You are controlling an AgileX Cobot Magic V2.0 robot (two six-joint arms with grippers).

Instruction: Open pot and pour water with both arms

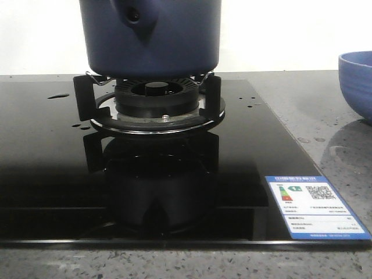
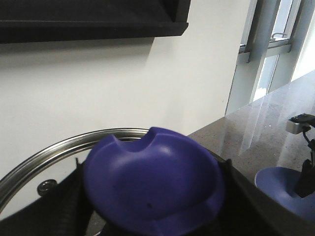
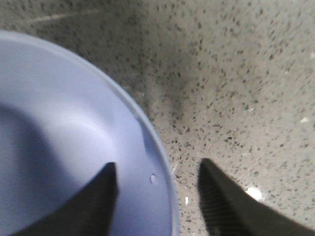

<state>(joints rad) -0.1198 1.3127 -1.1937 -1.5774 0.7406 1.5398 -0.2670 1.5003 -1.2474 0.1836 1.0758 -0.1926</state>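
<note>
**Pot on the burner, lid knob in the left tool**

Pot point(image 1: 150, 35) sits on the burner stand point(image 1: 152, 107) of the black glass hob point(image 1: 52, 168), toward the far edge of the speckled stone surface point(image 1: 343, 151); its stubby handle point(image 1: 135, 14) faces the camera. Small drops of water point(image 1: 58, 96) dot the glass near the stand. The left tool point(image 2: 152, 196) is open wide around the purple lid knob point(image 2: 152, 182), with the lid's steel rim point(image 2: 64, 145) curving behind it. By the right edge, the right tool point(image 3: 157, 196) is partly open, straddling the rim of the light-blue bowl point(image 3: 64, 147), one finger point(image 3: 101, 201) inside and one outside over the stone.
</note>
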